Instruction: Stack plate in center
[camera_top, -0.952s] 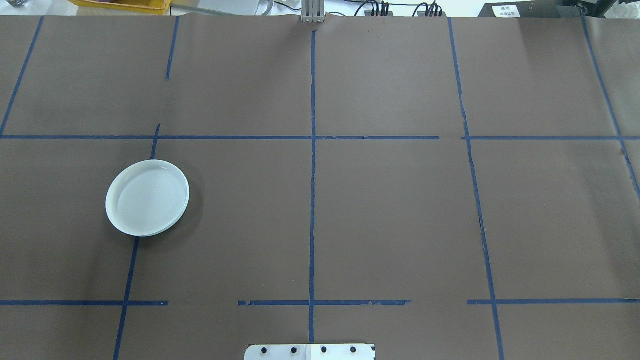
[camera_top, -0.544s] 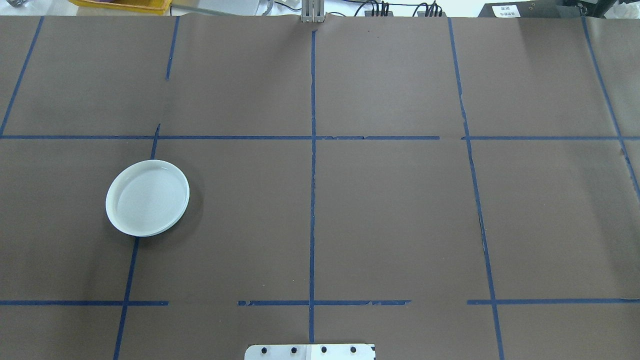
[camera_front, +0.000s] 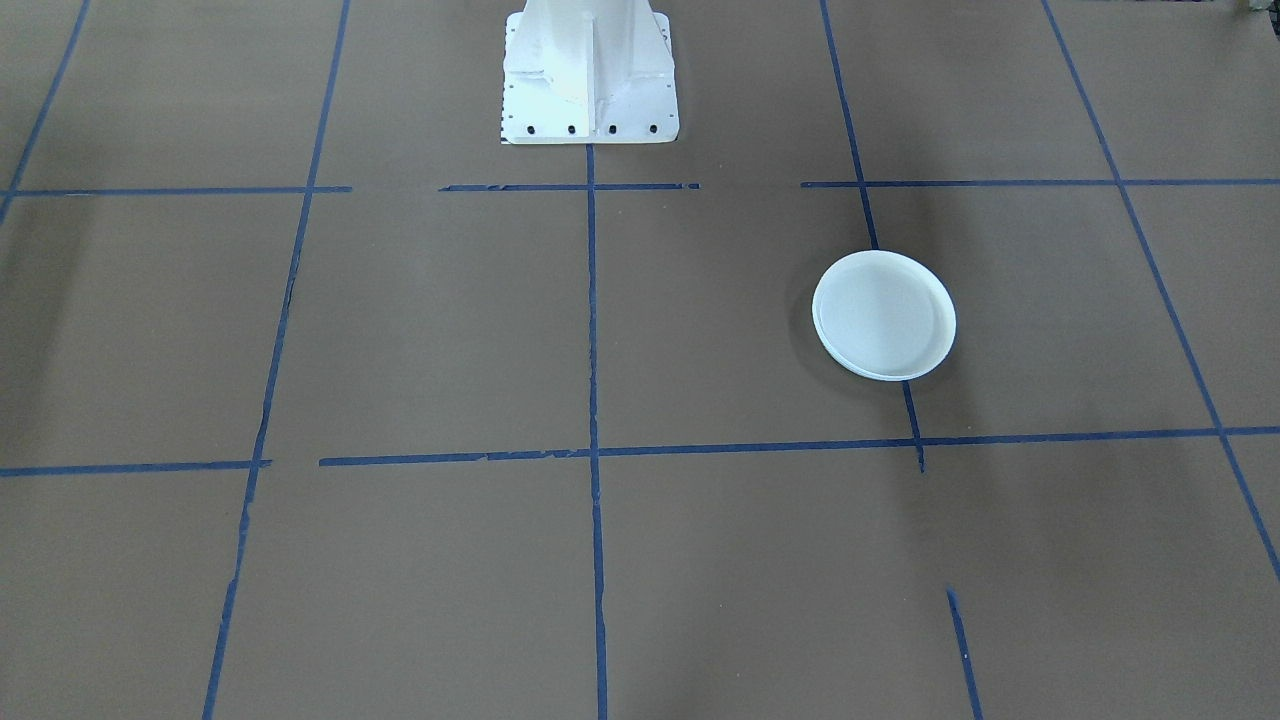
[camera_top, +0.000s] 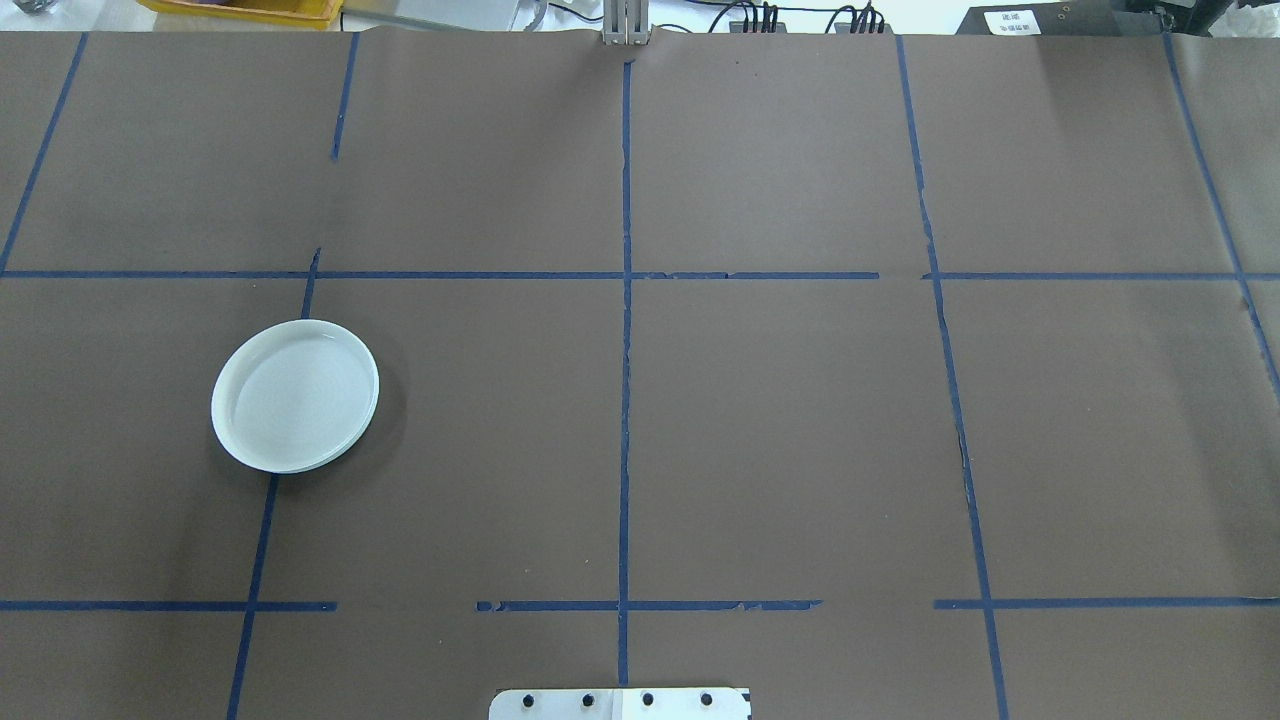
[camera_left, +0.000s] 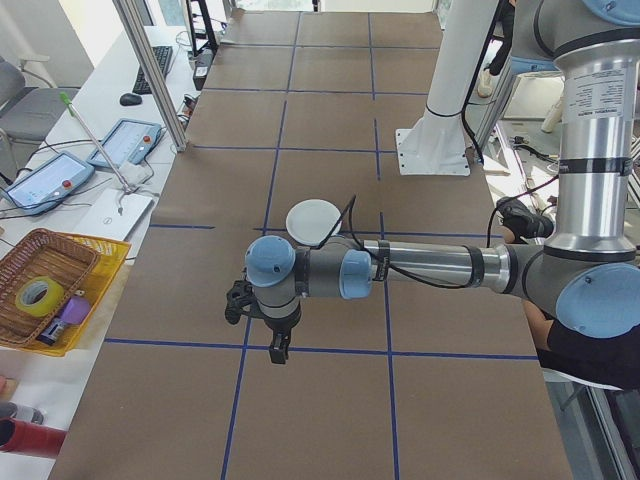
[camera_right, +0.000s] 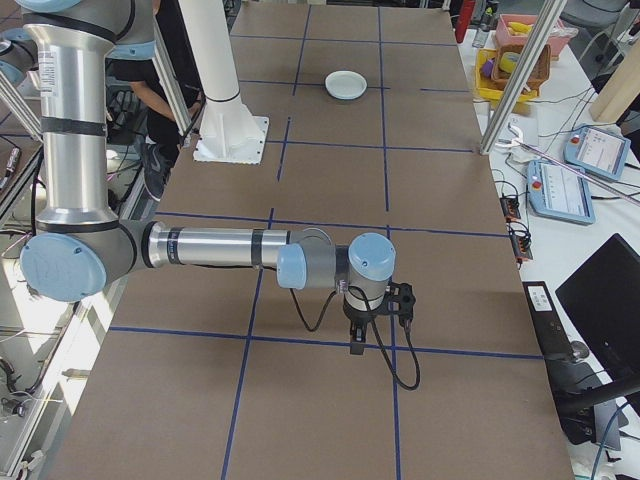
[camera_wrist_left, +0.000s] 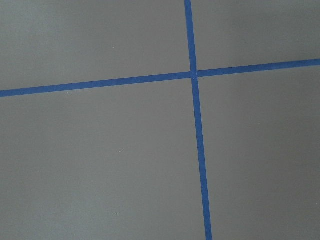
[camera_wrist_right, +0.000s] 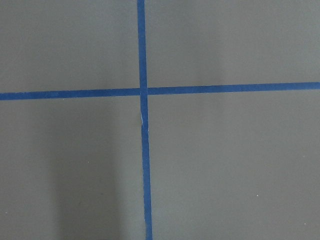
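Both arms reach out level over the worktop (camera_top: 800, 420) with wrists turned down: the left gripper (camera_left: 277, 350) and the right gripper (camera_right: 357, 342) each hang above a crossing of blue tape lines (camera_wrist_left: 194, 75), and I cannot tell whether either is apart or together. The pale plate (camera_top: 295, 396) lies flat on the robot's left side, over a tape line and away from the middle. The worktop is brown paper; a yellow tray (camera_left: 60, 290) and tablets (camera_left: 48, 178) sit beside it.

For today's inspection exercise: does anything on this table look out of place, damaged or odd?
Mostly tidy. The round pale blue-grey plate lies flat on a tape line on the robot's left, away from the middle. The blue tape grid has gaps and frayed stretches.
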